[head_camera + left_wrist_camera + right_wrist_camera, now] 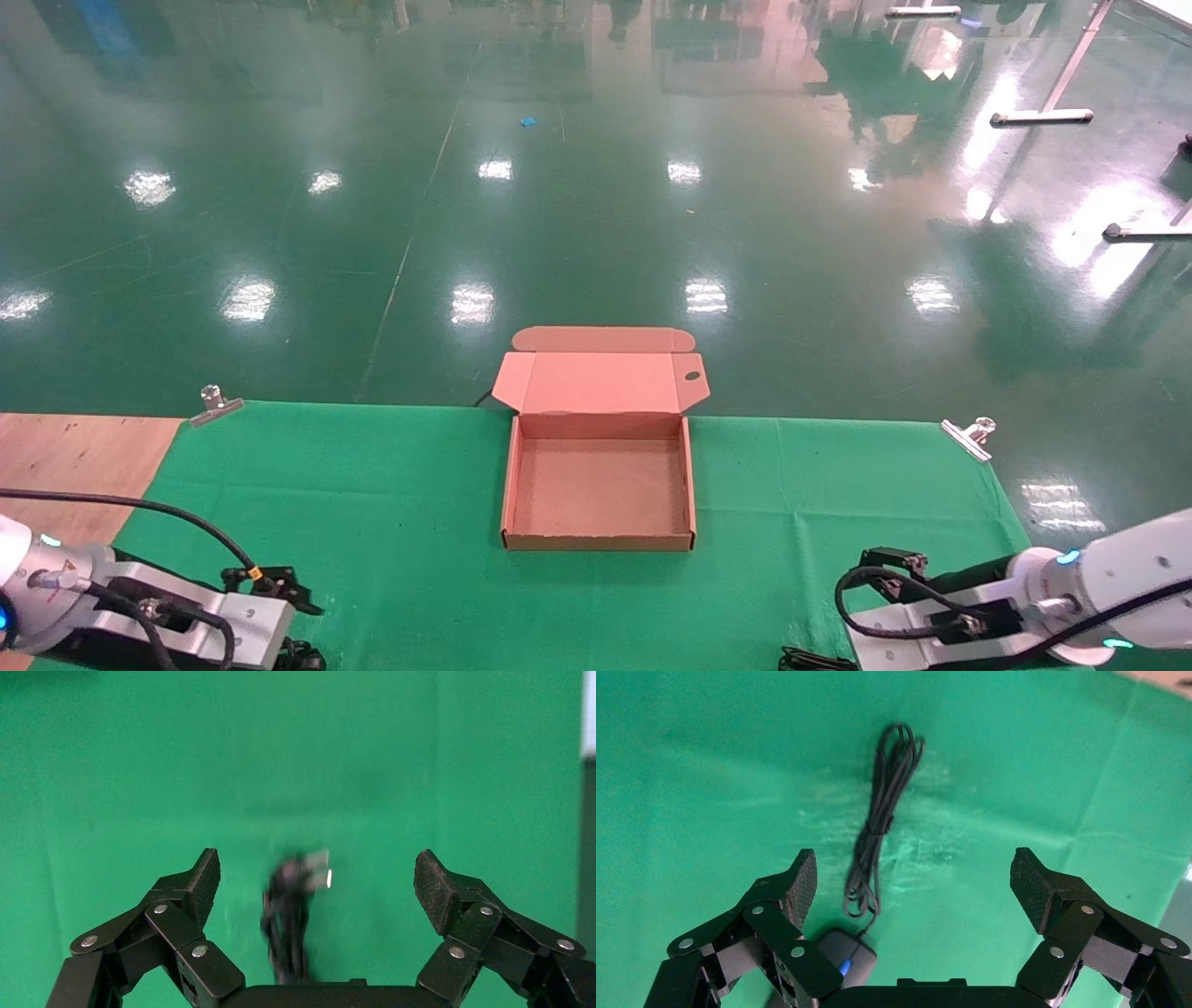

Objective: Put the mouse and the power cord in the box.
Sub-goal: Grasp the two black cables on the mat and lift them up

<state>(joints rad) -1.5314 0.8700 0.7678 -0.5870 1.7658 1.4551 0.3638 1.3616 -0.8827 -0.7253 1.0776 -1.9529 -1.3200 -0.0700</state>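
The brown cardboard box [508, 485] lies open in the middle of the green cloth, empty, its tabbed lid [601, 382] folded back over the far table edge. In the left wrist view the power cord [289, 913], a blurred black bundle with silvery plug prongs, lies on the cloth between the fingers of my open left gripper [316, 881]. In the right wrist view the black mouse [850, 959] with its blue wheel sits by one finger of my open right gripper [912, 881]. Its thin coiled cable [880, 822] stretches away from it. Both arms are low at the table's near corners.
A green cloth [372, 485] covers the table, held by metal clips at the far left [216, 403] and far right [968, 436]. Bare wood [74, 457] shows at the left. Beyond the table edge is shiny green floor.
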